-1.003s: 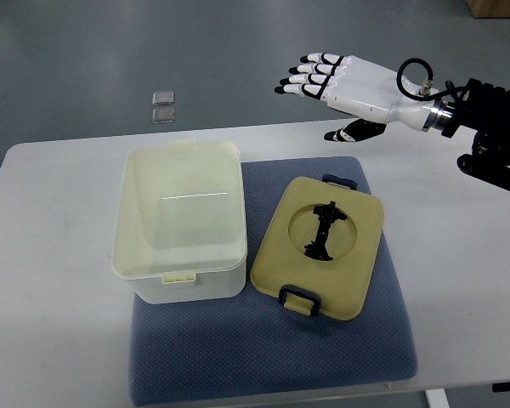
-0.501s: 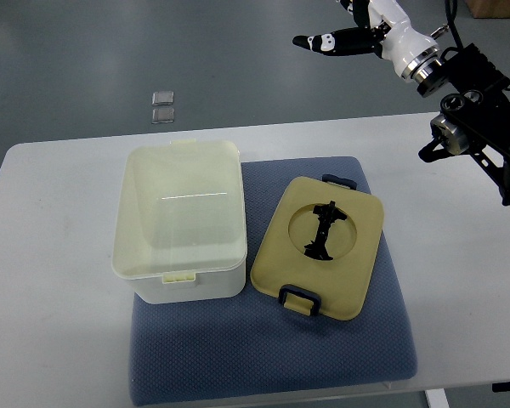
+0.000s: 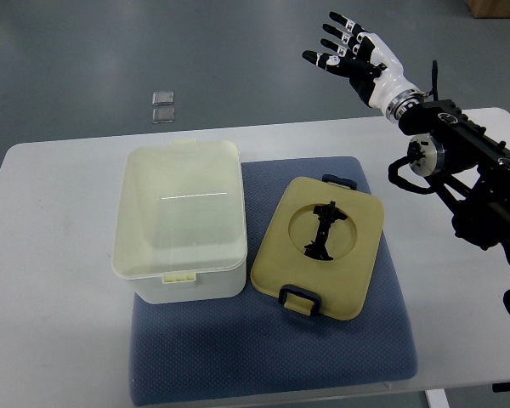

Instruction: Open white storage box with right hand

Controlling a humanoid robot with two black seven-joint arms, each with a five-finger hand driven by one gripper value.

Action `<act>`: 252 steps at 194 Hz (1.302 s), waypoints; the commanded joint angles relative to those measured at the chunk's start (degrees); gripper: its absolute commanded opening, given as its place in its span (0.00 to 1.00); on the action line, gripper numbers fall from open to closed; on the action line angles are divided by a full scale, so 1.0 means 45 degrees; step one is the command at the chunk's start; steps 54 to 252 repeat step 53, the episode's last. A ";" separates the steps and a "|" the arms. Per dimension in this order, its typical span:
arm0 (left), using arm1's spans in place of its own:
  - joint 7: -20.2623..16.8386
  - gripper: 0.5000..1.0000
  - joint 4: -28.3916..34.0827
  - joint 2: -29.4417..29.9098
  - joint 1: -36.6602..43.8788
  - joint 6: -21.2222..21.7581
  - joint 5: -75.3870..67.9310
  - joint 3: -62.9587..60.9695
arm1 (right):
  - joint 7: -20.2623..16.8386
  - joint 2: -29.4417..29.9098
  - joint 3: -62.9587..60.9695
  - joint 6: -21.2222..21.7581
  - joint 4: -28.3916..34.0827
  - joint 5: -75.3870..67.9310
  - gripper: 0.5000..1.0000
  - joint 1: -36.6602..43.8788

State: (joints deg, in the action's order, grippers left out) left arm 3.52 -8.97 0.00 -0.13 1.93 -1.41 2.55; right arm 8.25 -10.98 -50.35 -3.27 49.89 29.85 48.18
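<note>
On the table (image 3: 59, 340) lies a blue mat (image 3: 263, 365), and on the mat's left part stands the white box (image 3: 180, 223). The box is open, its inside bare and pale, with a small latch tab at the middle of its near rim. Just beside it on the right, the lid (image 3: 319, 246) lies flat on the mat, a little tilted clockwise. The lid is tan, with a round recess in the middle that holds a black handle, and dark clips at its far and near edges. Box and lid look to be touching or nearly so along the box's right wall; which one cannot be told.

The right hand (image 3: 357, 55) is up at the far right, above the floor beyond the table's far edge and well apart from both box and lid. Its fingers (image 3: 336, 41) are spread wide and straight, pointing up and to the left, and it holds nothing. Its white wrist runs down into the black arm (image 3: 467, 174), which comes in from the right edge over the table's right end.

On the grey floor (image 3: 85, 51) beyond the table, to the left, lie two small clear squares (image 3: 162, 106), one just behind the other.
</note>
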 commanded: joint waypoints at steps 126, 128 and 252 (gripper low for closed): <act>0.0000 1.00 0.0000 0.0000 -0.0009 0.0000 0.0000 0.0000 | 0.0100 0.0135 0.0154 0.0081 -0.0385 0.0008 0.86 -0.0140; 0.0000 1.00 0.0000 0.0000 -0.0009 0.0000 0.0000 0.0000 | 0.0100 0.0135 0.0154 0.0081 -0.0385 0.0008 0.86 -0.0140; 0.0000 1.00 0.0000 0.0000 -0.0009 0.0000 0.0000 0.0000 | 0.0100 0.0135 0.0154 0.0081 -0.0385 0.0008 0.86 -0.0140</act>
